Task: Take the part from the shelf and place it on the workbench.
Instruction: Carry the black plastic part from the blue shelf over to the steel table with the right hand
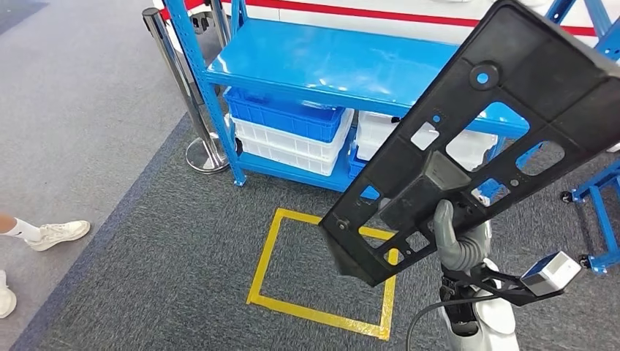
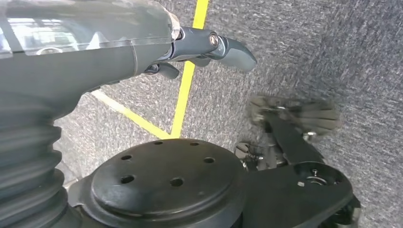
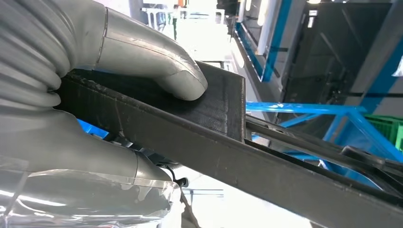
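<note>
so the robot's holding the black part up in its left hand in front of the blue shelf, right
Not quite: it is the right hand that holds the black part, not the left. The head view shows that arm coming in from below on the right, and the right wrist view shows its thumb pressed on the part. The rest stands: it is raised in front of the blue shelf.

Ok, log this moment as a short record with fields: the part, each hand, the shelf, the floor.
part: large black plastic panel with cut-outs, held up tilted in front of the shelf
right hand: right hand grips the panel near its lower end; thumb pressed on a raised block of it
left hand: left hand holds nothing, hanging above the carpet
shelf: blue metal shelf, top level bare; blue and white bins stacked on the lower level
floor: grey carpet with a yellow taped square
bystander: a person's white shoe by the left edge
</note>
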